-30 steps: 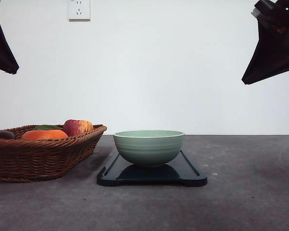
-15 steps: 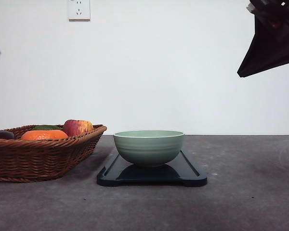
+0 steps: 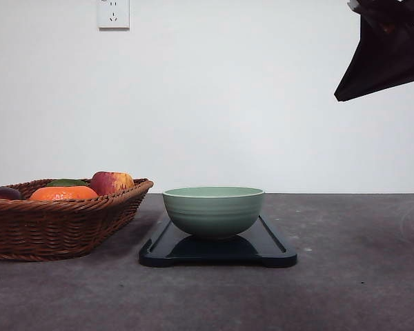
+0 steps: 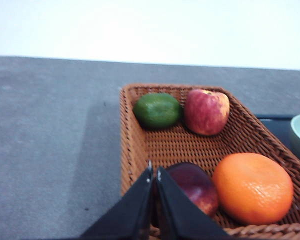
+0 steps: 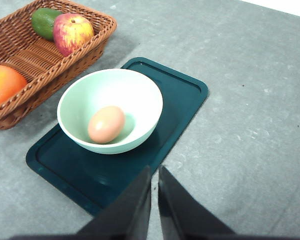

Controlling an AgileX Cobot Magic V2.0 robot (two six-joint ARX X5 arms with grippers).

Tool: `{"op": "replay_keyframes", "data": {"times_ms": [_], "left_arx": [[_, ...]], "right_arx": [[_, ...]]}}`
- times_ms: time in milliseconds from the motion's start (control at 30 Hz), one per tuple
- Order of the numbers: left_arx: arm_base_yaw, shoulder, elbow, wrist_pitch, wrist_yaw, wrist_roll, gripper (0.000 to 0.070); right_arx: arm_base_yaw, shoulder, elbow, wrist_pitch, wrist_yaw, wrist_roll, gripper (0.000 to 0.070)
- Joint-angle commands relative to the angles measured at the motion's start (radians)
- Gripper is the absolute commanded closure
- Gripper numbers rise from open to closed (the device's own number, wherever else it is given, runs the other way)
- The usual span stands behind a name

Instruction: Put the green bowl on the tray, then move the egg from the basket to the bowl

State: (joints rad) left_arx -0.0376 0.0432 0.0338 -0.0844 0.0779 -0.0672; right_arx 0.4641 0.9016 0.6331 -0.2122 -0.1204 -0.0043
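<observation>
Both steps look done: the egg (image 5: pixel 106 124) lies in the green bowl (image 5: pixel 110 110) on the tray (image 5: pixel 180 95) beside the basket (image 5: pixel 37 60), while the left gripper (image 4: pixel 153 172) and right gripper (image 5: pixel 154 171) are nearly closed, holding nothing.

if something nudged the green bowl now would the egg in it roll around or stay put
The egg would probably roll: it lies on its side on the smooth, curved inside of the green bowl, with nothing wedging it. The walls rise well above it, so it would likely stay inside. The bowl looks glazed and sits on a narrow base on the tray, so it may slide.
</observation>
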Motion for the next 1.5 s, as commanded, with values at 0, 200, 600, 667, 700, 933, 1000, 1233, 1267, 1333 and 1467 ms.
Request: {"op": "replay_keyframes", "data": {"times_ms": [0, 200, 600, 667, 700, 933, 1000, 1233, 1267, 1333, 1467], "left_arx": [[0.010, -0.034, -0.017, 0.014, -0.001, 0.012, 0.0700], [0.036, -0.040, -0.021, 0.006, -0.002, 0.025, 0.0700], [0.035, -0.040, -0.021, 0.003, -0.002, 0.025, 0.0700], [0.035, -0.040, -0.021, 0.003, -0.002, 0.025, 0.0700], [0.035, -0.040, -0.021, 0.003, -0.002, 0.025, 0.0700], [0.035, -0.040, -0.021, 0.003, -0.002, 0.025, 0.0700], [0.035, -0.040, -0.021, 0.003, -0.002, 0.025, 0.0700], [0.035, -0.040, -0.021, 0.003, -0.001, 0.025, 0.0700], [0.035, -0.040, -0.021, 0.003, -0.001, 0.025, 0.0700], [0.035, -0.040, -0.021, 0.003, -0.001, 0.025, 0.0700], [0.035, -0.040, -0.021, 0.003, -0.001, 0.025, 0.0700]], "right_arx": [[0.005, 0.005, 0.003, 0.010, -0.003, -0.004, 0.0684], [0.005, 0.005, 0.003, 0.011, -0.003, -0.004, 0.0684], [0.005, 0.005, 0.003, 0.011, -0.003, -0.004, 0.0684], [0.005, 0.005, 0.003, 0.011, -0.003, -0.004, 0.0684], [0.005, 0.005, 0.003, 0.011, -0.003, -0.004, 0.0684], [0.004, 0.004, 0.002, 0.009, 0.003, -0.020, 0.0684], [-0.013, -0.011, -0.005, 0.010, 0.047, -0.076, 0.0684], [-0.181, -0.198, -0.215, 0.180, 0.070, -0.060, 0.0684], [-0.212, -0.245, -0.261, 0.210, 0.070, -0.061, 0.0684], [-0.267, -0.336, -0.343, 0.259, 0.070, -0.061, 0.0684], [-0.362, -0.542, -0.479, 0.290, 0.069, -0.059, 0.0684]]}}
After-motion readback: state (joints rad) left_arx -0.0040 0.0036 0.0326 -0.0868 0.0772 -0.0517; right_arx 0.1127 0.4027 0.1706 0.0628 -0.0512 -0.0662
